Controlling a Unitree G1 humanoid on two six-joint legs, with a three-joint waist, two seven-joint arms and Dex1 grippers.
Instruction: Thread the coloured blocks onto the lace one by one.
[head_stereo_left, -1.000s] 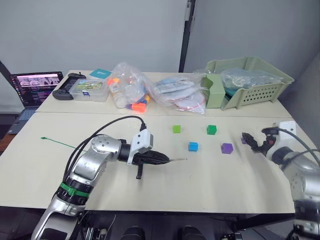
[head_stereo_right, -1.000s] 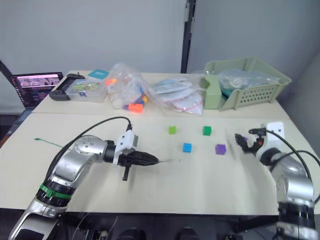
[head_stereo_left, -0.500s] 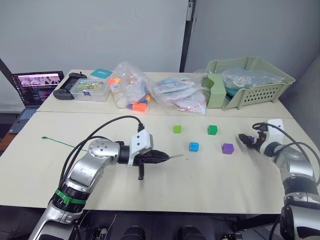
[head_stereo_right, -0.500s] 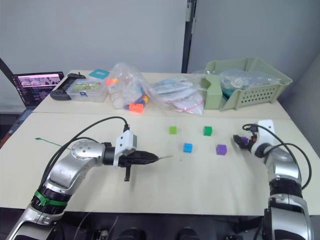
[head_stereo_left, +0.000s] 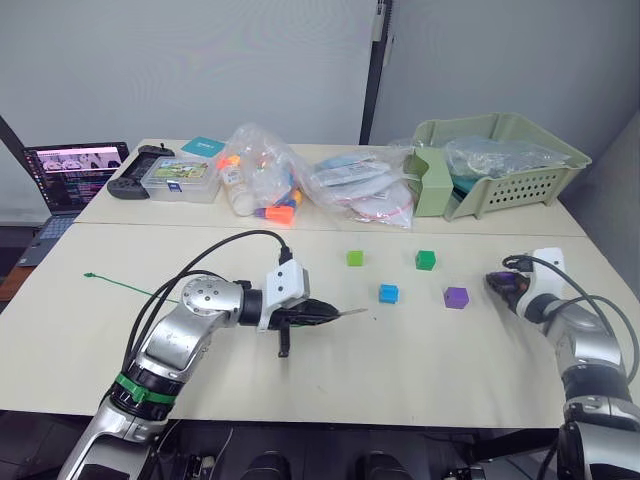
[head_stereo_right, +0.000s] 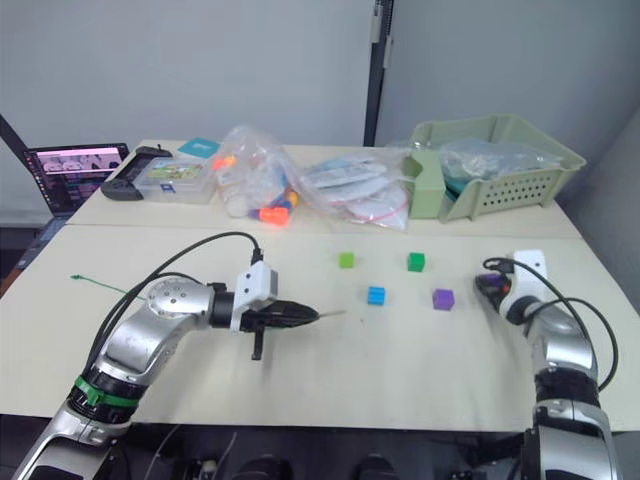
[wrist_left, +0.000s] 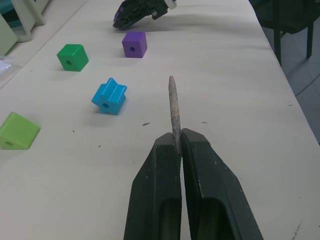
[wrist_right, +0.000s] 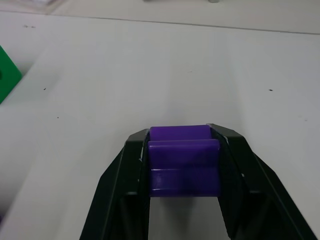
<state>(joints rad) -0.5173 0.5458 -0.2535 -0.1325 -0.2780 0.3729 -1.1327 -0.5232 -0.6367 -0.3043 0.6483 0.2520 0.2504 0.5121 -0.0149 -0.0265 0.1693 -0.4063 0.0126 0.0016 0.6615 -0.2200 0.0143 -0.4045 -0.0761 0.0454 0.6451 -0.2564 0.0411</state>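
Note:
My left gripper (wrist_left: 176, 141) is shut on the lace's stiff pale tip (wrist_left: 173, 102), which sticks out ahead of the fingers above the table. The green lace (head_stereo_left: 116, 285) trails off to the left over the tabletop. Four blocks lie loose right of that tip: light green (head_stereo_left: 353, 258), dark green (head_stereo_left: 425, 260), blue (head_stereo_left: 387, 293) and purple (head_stereo_left: 456, 297). At the table's right side, my right gripper (head_stereo_left: 500, 283) sits low on the surface. It is shut on a second purple block (wrist_right: 184, 167), with a black finger pressed against each side.
A pale green basket (head_stereo_left: 520, 165) stands at the back right. Clear bags (head_stereo_left: 262, 185) with orange toys lie at the back middle. A clear box (head_stereo_left: 180, 178), a black controller (head_stereo_left: 133, 182) and a laptop (head_stereo_left: 68, 175) sit at the back left.
My right gripper has gone from open around the far-right purple block to shut on it. The left gripper still holds the lace tip in nearly the same place.

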